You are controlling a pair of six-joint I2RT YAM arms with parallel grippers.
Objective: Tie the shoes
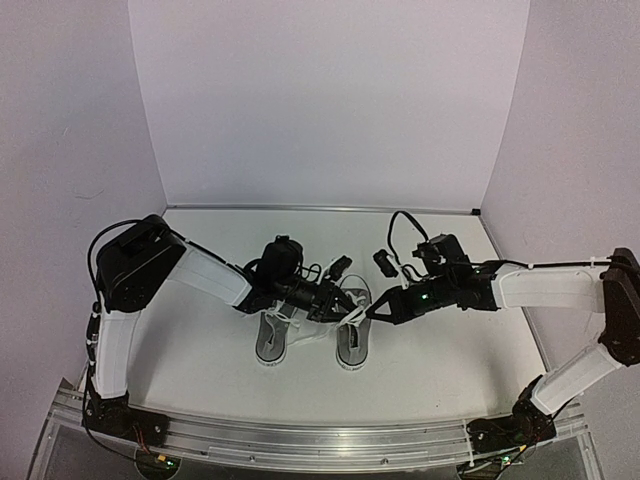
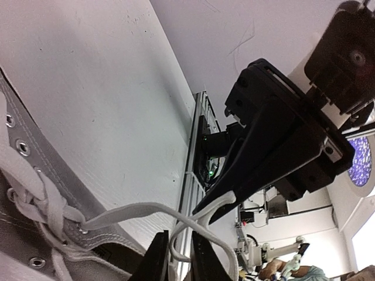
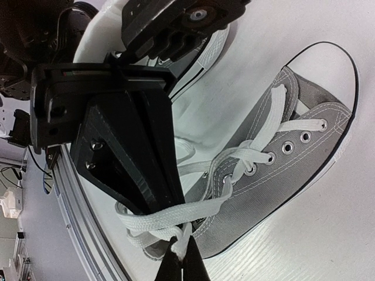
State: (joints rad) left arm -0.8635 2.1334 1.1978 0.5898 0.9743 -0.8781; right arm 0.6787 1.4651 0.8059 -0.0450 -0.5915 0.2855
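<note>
Top external view: shoes sit side by side mid-bench – the right tool pinches a white lace; the left tool stands slightly spread, lace running between.

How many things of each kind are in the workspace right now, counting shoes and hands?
Grey shoes: 2, the left shoe and the right shoe
Hands: 2, the left hand and the right hand, the right one shut on a white lace
Total: 4
</note>
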